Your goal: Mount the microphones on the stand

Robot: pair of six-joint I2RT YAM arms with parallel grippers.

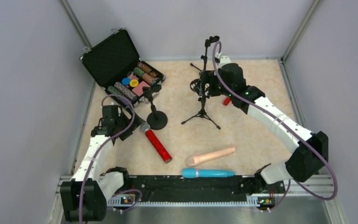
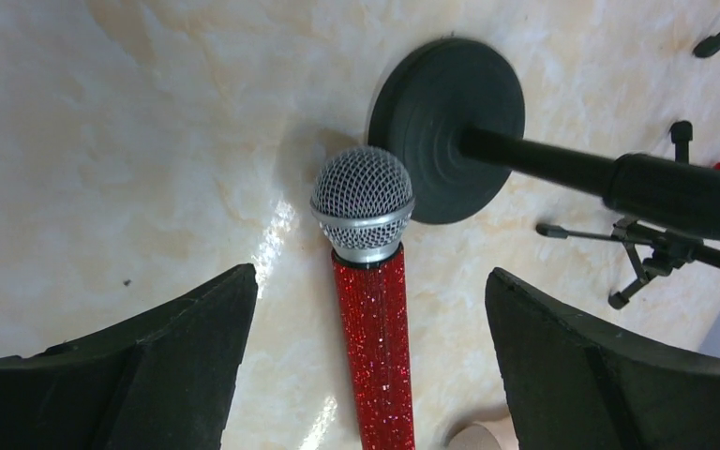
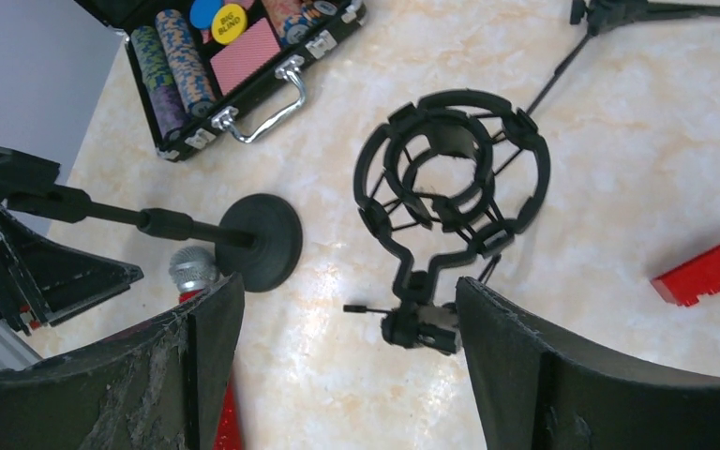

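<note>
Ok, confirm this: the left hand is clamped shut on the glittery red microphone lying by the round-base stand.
Not shut: the left hand is open, fingers either side of the glittery red microphone, per the left wrist view. It does lie by the round-base stand.

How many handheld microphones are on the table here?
3: glittery red microphone with silver mesh head beside the black round-base stand, left; all-beige microphone centre-front; cyan-blue microphone at the table's near edge. None looks hidden.
</note>
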